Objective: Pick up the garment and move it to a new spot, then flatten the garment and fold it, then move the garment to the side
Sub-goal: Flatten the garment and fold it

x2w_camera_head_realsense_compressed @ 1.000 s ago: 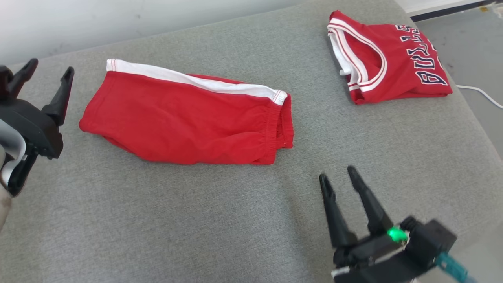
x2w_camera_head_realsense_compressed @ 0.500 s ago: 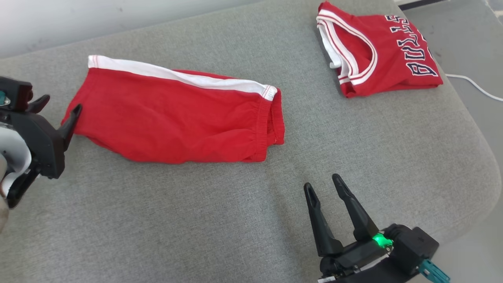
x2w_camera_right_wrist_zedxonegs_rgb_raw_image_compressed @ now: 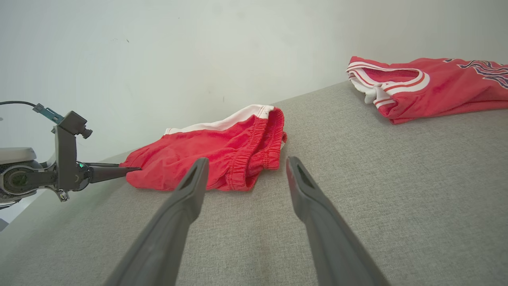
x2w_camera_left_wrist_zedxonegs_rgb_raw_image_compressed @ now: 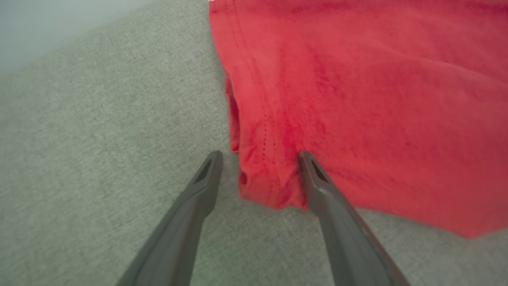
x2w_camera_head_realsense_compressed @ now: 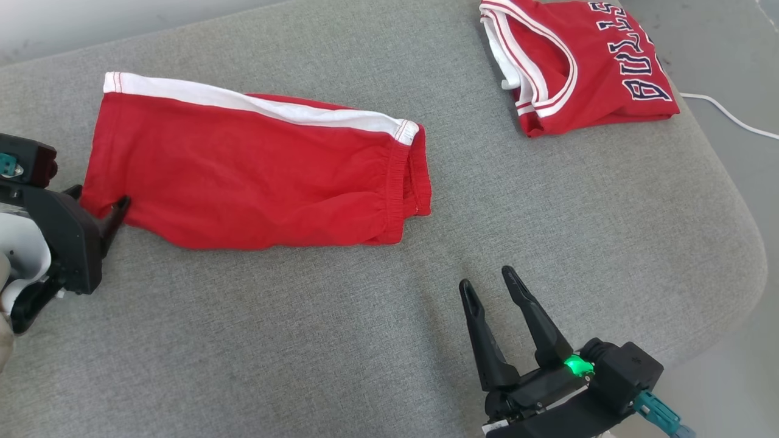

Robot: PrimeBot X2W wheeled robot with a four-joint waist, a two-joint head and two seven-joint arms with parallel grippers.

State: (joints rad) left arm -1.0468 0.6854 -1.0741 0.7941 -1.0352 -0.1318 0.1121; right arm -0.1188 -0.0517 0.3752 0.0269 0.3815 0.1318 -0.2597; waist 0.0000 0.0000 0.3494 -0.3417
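Garment: the red shorts [x2w_camera_head_realsense_compressed: 255,176] lie fairly flat on the grey cushion [x2w_camera_head_realsense_compressed: 304,340], one leg over the other. The white stripe runs along their far edge and the elastic waistband faces the jersey.
Change: the left gripper [x2w_camera_head_realsense_compressed: 100,196] has come in from clear of the shorts to their near leg-hem corner. The head view has also shifted, so the cloth's drift there is the camera's.
Left jaws: apart and clamped on nothing, one finger over the hem corner, the other over the cushion beside it.
Right jaws: the right gripper [x2w_camera_head_realsense_compressed: 487,277] is apart and empty, well off the waistband on the near side.
Bearing on task: judged a grasp being set up at the hem. Whether it serves a carry, a fold or the shift aside is not settled.
Surroundings: a folded red jersey [x2w_camera_head_realsense_compressed: 584,67] lies well beyond the waistband end, with a white cable [x2w_camera_head_realsense_compressed: 730,115] past it.
Obstructions: none at the hem, though the doubled layers may be only partly caught.
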